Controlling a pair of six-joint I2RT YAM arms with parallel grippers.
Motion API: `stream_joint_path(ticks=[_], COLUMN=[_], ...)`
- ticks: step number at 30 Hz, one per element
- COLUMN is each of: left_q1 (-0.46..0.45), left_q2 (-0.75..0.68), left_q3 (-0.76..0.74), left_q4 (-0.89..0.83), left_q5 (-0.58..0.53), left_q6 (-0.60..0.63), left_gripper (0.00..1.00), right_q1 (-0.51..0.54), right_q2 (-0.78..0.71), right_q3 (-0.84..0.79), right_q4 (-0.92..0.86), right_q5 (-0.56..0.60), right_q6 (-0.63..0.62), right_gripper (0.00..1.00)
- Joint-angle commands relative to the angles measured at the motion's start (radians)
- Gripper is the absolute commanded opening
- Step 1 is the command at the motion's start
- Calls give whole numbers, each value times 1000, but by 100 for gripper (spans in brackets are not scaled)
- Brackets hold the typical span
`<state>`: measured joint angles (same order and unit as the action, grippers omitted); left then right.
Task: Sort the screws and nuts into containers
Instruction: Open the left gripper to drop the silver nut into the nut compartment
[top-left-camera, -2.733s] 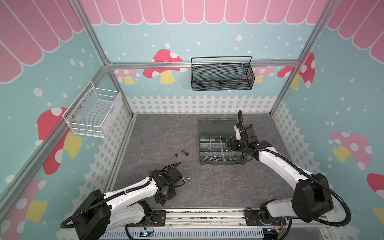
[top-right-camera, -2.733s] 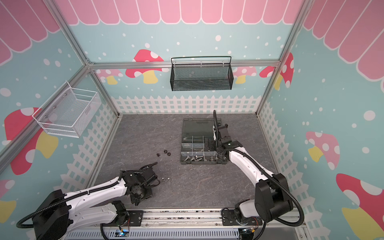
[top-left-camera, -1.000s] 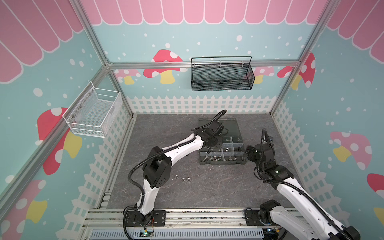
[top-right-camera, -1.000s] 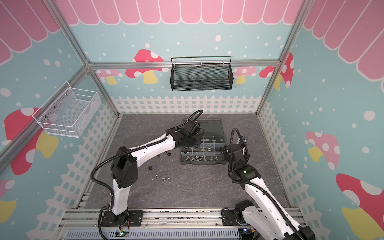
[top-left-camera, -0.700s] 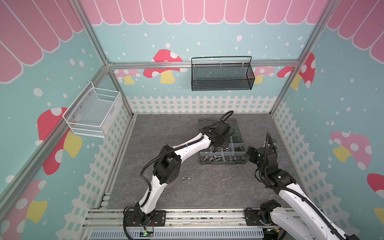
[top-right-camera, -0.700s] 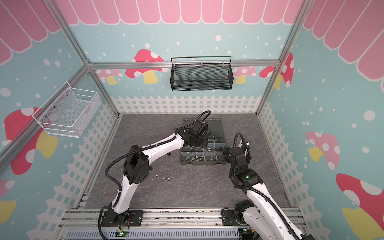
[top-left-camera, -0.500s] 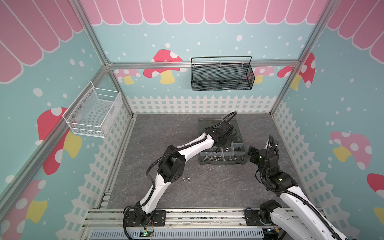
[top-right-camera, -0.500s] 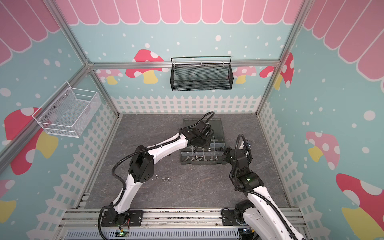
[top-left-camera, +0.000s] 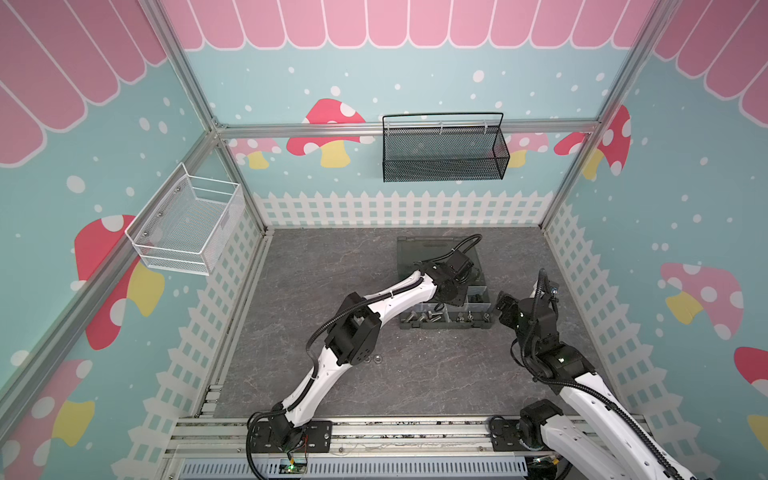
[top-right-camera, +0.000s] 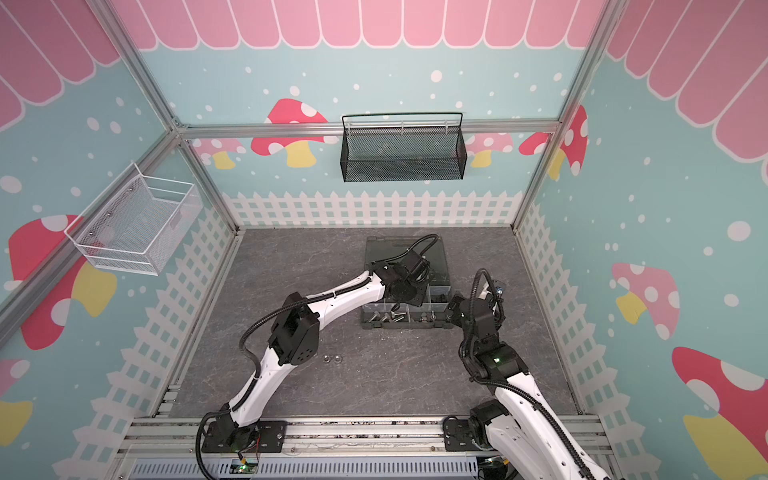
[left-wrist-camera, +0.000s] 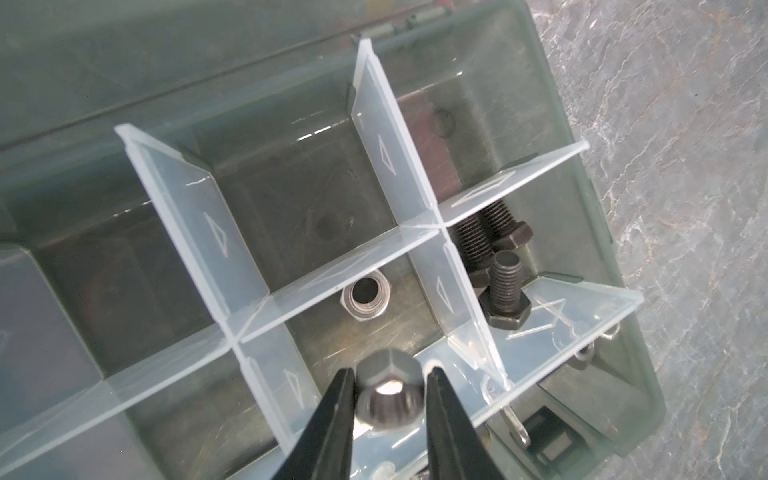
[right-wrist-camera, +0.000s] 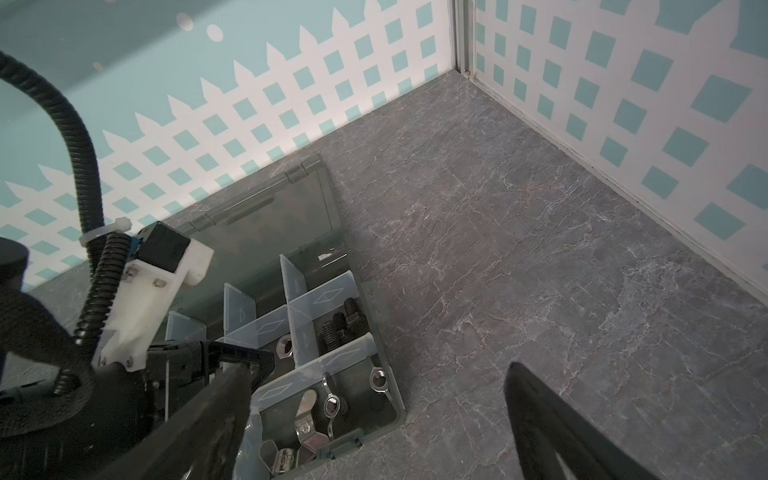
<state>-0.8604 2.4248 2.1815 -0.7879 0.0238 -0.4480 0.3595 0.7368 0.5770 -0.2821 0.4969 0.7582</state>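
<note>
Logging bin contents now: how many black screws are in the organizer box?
3 black screws, all in one compartment against the box's side wall, next to the one holding a silver nut: one tilted shank-up, two lying side by side. Others may hide behind the dividers.

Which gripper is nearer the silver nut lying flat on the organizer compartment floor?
Left. The left gripper hangs just over the silver nut; the right gripper sits outside the organizer, past its end wall.

Both arms wear white shells with black joint housings, black ribbed cable conduits, a green light on the right one; the left claw has thin black tapered fingers.
</note>
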Motion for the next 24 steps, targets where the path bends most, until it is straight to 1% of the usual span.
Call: stream_joint_path(ticks=[1, 3, 5, 10, 15, 19, 21, 24], left_q1=[-6, -8, -9, -9, -9, -9, -9, -9], left_q2=[36, 42, 42, 6, -86, -200, -268, -385], left_q3=[51, 66, 75, 75, 38, -48, -120, -265], left_q4=[-26, -34, -38, -41, -40, -29, -10, 31], left_q5=[20, 23, 25, 31, 7, -40, -72, -125], left_q6=[20, 19, 18, 7, -3, 1, 1, -3], left_gripper=[35, 39, 41, 41, 42, 47, 50, 58], right_q1=[-5, -5, -5, -5, -6, -5, -4, -5], right_q2=[2, -1, -5, -17, -32, -43, -48, -54], right_q3=[-14, -14, -15, -20, -26, -30, -32, -37], right_q4=[22, 22, 20, 20, 21, 17, 15, 15], right_q5=[3, 2, 2, 13, 36, 60, 70, 78], right_q6=[21, 18, 12, 14, 20, 26, 32, 38], right_gripper=[97, 97, 97, 97, 97, 97, 97, 97])
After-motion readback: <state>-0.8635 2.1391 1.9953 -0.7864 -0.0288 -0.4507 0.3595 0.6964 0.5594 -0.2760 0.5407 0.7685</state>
